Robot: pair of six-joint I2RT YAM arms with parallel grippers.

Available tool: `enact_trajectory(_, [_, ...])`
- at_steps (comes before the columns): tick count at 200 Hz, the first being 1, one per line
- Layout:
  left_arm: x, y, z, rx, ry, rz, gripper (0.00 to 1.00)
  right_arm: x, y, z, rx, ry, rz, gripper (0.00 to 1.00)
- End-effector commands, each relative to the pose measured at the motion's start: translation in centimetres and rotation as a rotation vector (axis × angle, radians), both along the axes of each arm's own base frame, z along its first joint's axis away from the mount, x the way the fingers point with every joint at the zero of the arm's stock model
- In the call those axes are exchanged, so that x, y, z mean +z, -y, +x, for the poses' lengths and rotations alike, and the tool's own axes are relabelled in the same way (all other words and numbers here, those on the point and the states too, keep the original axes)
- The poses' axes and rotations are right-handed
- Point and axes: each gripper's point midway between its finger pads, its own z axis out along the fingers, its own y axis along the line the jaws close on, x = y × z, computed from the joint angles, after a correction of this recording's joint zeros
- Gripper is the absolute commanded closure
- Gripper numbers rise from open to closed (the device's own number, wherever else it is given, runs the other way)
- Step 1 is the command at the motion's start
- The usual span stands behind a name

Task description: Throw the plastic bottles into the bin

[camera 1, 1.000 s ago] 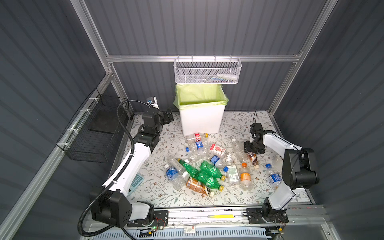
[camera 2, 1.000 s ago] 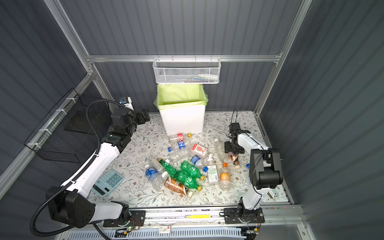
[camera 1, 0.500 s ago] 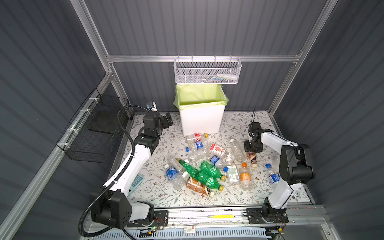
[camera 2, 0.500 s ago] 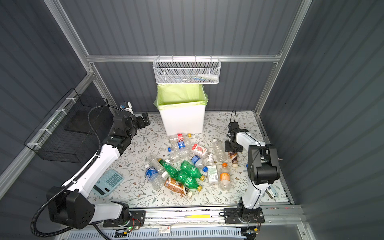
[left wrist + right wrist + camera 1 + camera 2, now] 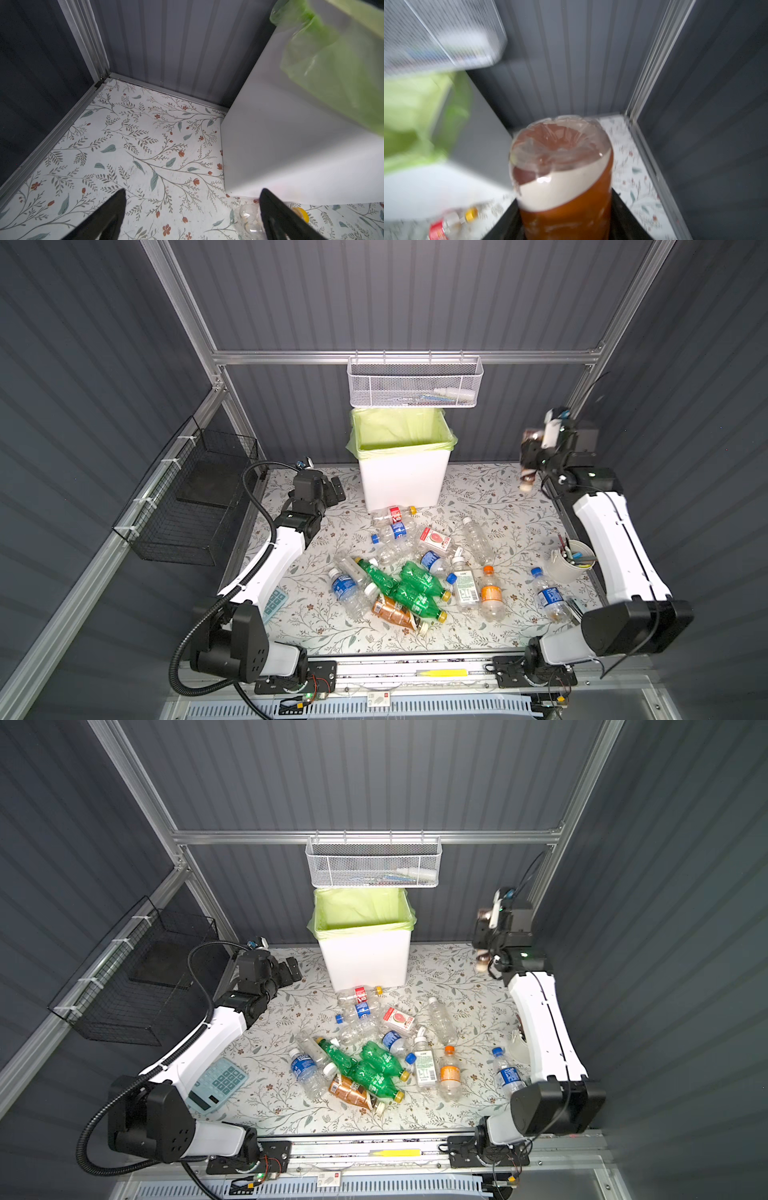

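My right gripper (image 5: 530,457) is raised at the back right, level with the bin's rim, and is shut on an amber bottle (image 5: 526,482) with a cream label. The right wrist view shows that amber bottle (image 5: 562,166) base-first between the black jaws, blurred. The white bin (image 5: 403,483) with its yellow-green liner stands at the back centre, left of the held bottle. Many plastic bottles (image 5: 411,576) lie heaped mid-table, clear, green and amber. My left gripper (image 5: 336,491) hangs open and empty well above the table beside the bin (image 5: 291,145), near a clear yellow-capped bottle (image 5: 249,220).
A white mesh basket (image 5: 415,383) hangs on the back rail right above the bin. A black wire basket (image 5: 195,506) is fixed to the left wall. A white cup of pens (image 5: 571,560) stands by the right arm. A calculator (image 5: 216,1083) lies front left.
The right gripper closed on the amber bottle at the table and lifted it high toward the back right corner. The left arm drew back and sank a little beside the bin.
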Motion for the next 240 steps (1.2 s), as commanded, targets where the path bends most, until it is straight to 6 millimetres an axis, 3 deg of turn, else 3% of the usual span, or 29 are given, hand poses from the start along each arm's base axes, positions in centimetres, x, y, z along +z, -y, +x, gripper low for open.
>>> enact_trajectory(1, [-1.7,-0.1,0.0,0.006,-0.043,-0.017,0.0,8.2,-0.8,-0.5,0.026,0.265,0.175,0.49])
enact_trajectory(23, [-2.5,0.2,0.0,-0.005,-0.058,-0.027,0.0,12.4,-2.5,0.2,0.106,0.431,0.378,0.51])
enact_trajectory(46, [-2.9,0.5,0.1,-0.014,-0.065,-0.043,0.0,13.5,-7.0,3.1,0.237,0.457,0.518,0.5])
enact_trajectory(64, [-3.2,0.7,0.1,-0.021,-0.072,-0.052,0.0,12.4,-13.3,6.3,0.378,0.379,0.555,0.48])
enact_trajectory(72, [-3.3,0.7,0.1,-0.022,-0.075,-0.055,0.0,10.2,-16.1,8.4,0.425,0.296,0.536,0.46])
enact_trajectory(73, [-3.4,0.7,0.1,-0.022,-0.076,-0.055,0.0,10.7,-16.6,8.2,0.44,0.305,0.534,0.45])
enact_trajectory(83, [-3.4,0.7,0.1,-0.022,-0.078,-0.055,0.0,8.7,-20.3,9.8,0.512,0.216,0.489,0.38])
enact_trajectory(93, [-3.5,0.7,0.0,-0.021,-0.08,-0.057,0.0,6.7,-22.6,10.5,0.544,0.141,0.449,0.3])
enact_trajectory(102, [-3.6,0.7,-0.1,-0.023,-0.082,-0.057,0.0,6.7,-23.3,10.3,0.557,0.132,0.422,0.2])
enact_trajectory(111, [-3.6,0.6,-0.1,-0.022,-0.084,-0.056,0.0,6.9,-23.0,10.0,0.541,0.133,0.398,0.11])
enact_trajectory(132, [-3.7,0.6,-0.3,-0.026,-0.086,-0.058,0.0,9.0,-20.5,8.3,0.455,0.186,0.326,0.01])
enact_trajectory(135, [-3.7,0.6,-0.3,-0.026,-0.087,-0.059,0.0,10.2,-20.0,7.6,0.444,0.218,0.32,0.01])
enact_trajectory(150, [-3.9,0.7,-0.4,-0.029,-0.091,-0.069,0.0,11.5,-17.5,5.4,0.36,0.291,0.286,0.01])
enact_trajectory(168, [-4.2,0.8,-0.6,-0.024,-0.092,-0.084,0.0,11.6,-15.0,3.0,0.278,0.309,0.233,0.01])
enact_trajectory(182, [-4.3,0.9,-0.6,-0.026,-0.088,-0.094,0.0,10.0,-13.5,1.8,0.226,0.248,0.166,0.01])
enact_trajectory(209, [-4.3,0.9,-0.8,-0.029,-0.09,-0.094,0.0,2.6,-10.0,-0.5,0.116,0.04,0.074,0.01])
enact_trajectory(211, [-4.3,0.9,-0.8,-0.029,-0.09,-0.094,0.0,2.8,-9.6,-0.9,0.107,0.045,0.08,0.01])
enact_trajectory(240, [-4.5,0.8,-1.2,-0.029,-0.085,-0.095,0.0,-6.6,-5.4,-5.1,-0.041,-0.154,0.075,0.01])
